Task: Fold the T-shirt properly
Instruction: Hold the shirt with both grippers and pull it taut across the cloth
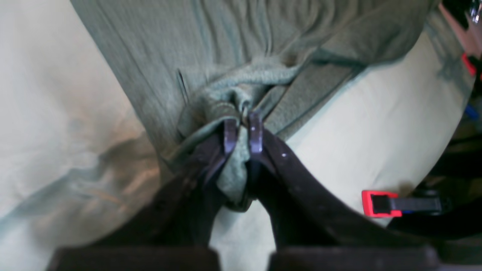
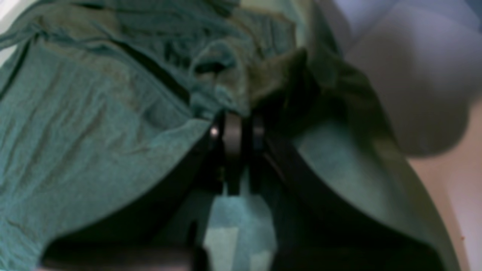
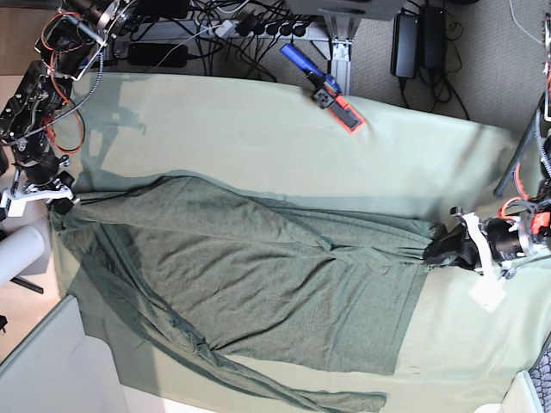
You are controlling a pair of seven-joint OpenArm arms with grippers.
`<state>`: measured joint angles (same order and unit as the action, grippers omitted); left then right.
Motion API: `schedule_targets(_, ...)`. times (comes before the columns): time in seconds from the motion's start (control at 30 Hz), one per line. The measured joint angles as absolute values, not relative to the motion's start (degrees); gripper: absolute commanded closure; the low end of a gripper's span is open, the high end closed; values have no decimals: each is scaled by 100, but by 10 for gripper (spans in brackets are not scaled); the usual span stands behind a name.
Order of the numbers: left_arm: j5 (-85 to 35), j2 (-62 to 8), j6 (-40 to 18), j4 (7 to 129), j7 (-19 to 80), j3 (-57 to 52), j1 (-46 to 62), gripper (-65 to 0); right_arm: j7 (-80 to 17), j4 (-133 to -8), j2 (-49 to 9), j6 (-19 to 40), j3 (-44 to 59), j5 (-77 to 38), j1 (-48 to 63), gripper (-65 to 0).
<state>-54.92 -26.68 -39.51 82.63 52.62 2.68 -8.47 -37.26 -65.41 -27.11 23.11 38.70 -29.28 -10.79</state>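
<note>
1. Right up at the wrist cam, the left tool [image 1: 241,131] is pinching a bunched wad of the T-shirt [image 1: 241,56], jaws squeezed nearly together.
2. The right tool [image 2: 243,131] is clamping shirt fabric the same way.
3. Further out, the T-shirt [image 3: 250,275] is lying stretched across the bench [image 3: 258,129], its long axis running tool to tool, so I'm guessing both arms are sharing the next move.

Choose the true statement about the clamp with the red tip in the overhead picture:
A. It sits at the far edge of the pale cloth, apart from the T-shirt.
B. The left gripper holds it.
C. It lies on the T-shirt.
A: the clamp sits on the edge of the pale cloth, apart from the T-shirt.
</note>
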Motion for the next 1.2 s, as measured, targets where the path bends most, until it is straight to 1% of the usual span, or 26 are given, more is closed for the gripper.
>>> schedule_targets(0.17,-5494,-2668,-3951,8195,5223,305,-862,0,-3494,-6388,-2685,2311,3865,-2799,-1131,0)
schedule_targets(0.43,-5339,-2637,-3948,8193,5159,305,-1138,0,-3465,-5516,-2685,2309,3865,-2742,-1653,0)
schedule_targets(0.63,-5212,-2526,-3951,8171,5162,305,-1177,0,-3452,-5398,-2696,2311,3865,-2694,-1743,0)
schedule_targets(0.67,-5199,-2523,-3951,8171,5162,305,-1179,0,-3454,-5398,-2696,2311,3865,-2694,-1741,-69)
schedule_targets(0.7,-5199,-2517,-3951,8171,5162,305,-1177,0,-3465,-5398,-2698,2311,3865,-2679,-1730,-167)
schedule_targets(0.73,-5175,-2506,-3951,8167,5162,305,-1177,0,-3579,-5398,-2698,2311,3865,-2698,-1730,-246)
schedule_targets(0.77,-5170,-2504,-3951,8167,5164,305,-1175,0,-3844,-5398,-2698,2311,3876,-2742,-1730,-292)
schedule_targets(0.83,-5172,-2495,-3951,8167,5186,305,-1177,0,-4477,-5415,-2696,2316,3931,-3026,-1712,-297)
schedule_targets(0.87,-5177,-2491,-3951,8169,5238,305,-1177,0,-4622,-5463,-2687,2335,3957,-3269,-1658,-297)
schedule_targets(0.93,-5181,-2491,-3951,8169,5273,305,-1157,0,-4709,-5717,-2668,2447,4051,-3791,-1415,-297)
schedule_targets(1.1,-5242,-2491,-3951,8165,5419,305,-991,0,-4748,-6514,-2386,2506,4672,-3771,-867,-297)
schedule_targets(1.2,-5476,-2491,-3948,8165,5402,305,-915,0,-4764,-6681,-2204,2508,4788,-3892,-530,-297)
